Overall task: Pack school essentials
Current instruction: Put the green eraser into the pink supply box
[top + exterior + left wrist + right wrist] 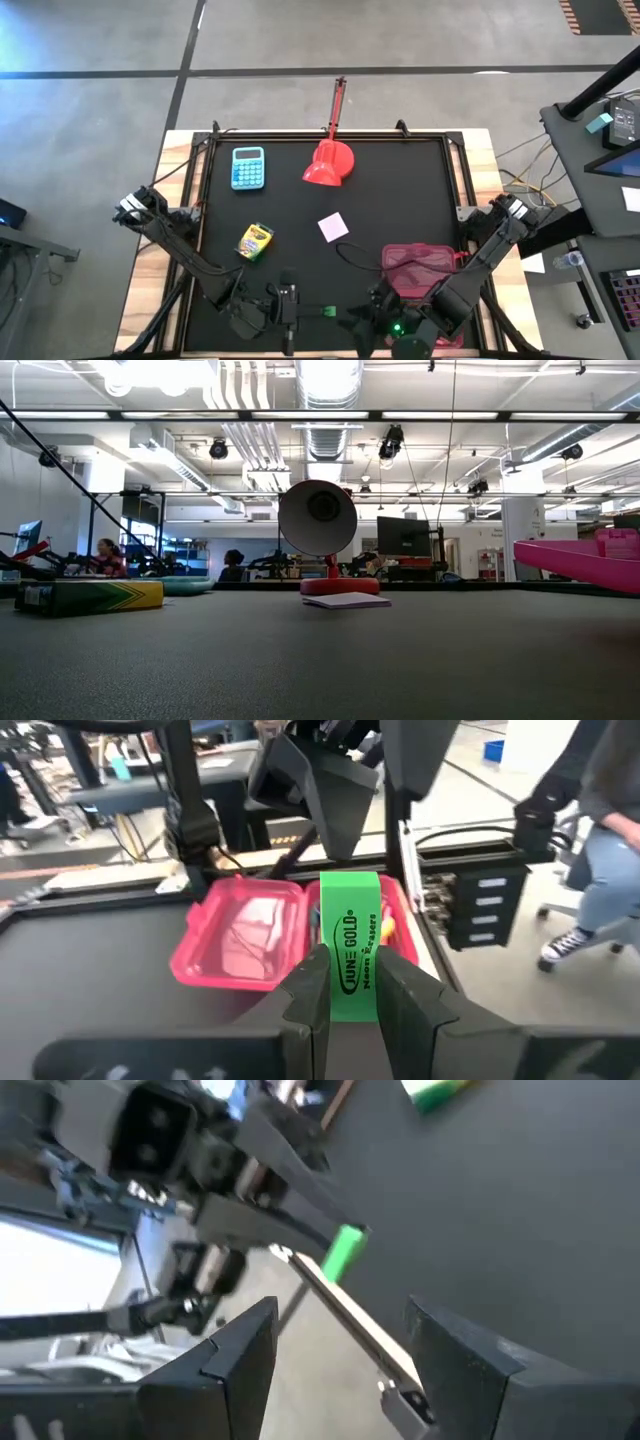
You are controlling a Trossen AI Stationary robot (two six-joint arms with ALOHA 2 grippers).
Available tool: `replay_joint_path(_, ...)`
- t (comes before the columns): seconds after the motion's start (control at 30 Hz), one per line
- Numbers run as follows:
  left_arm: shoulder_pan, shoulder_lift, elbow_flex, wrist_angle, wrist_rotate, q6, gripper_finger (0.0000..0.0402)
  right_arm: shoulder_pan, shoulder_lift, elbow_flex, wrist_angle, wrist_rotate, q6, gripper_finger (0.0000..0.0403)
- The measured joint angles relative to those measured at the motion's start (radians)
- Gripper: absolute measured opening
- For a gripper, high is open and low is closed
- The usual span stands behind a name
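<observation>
The left gripper (352, 992) clamps a green eraser pack (351, 958) between its two dark fingers (302, 1005), the pack standing upright with black lettering (the label reads "June Gold Neon Erasers") facing the camera. Just beyond it on the black table (90, 970) lies an open pink case (245, 932), its lid folded out flat to one side. The other arm (310, 780) looms dark above the case. At the far edge, a seated person's jeans and sneaker (560, 948) show beside a dark cabinet (480, 905).
</observation>
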Motion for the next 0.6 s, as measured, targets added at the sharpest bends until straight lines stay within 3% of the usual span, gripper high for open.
replay_joint_path(0.23,0.026,-0.001,0.023,0.000,-0.089,0.039,0.0050,-0.024,-0.024,0.000,-0.002,0.040,0.001,0.0208)
replay_joint_path(0.6,0.040,-0.001,0.041,0.002,-0.095,0.106,0.0050,-0.096,-0.024,0.000,-0.009,0.042,-0.060,0.0208)
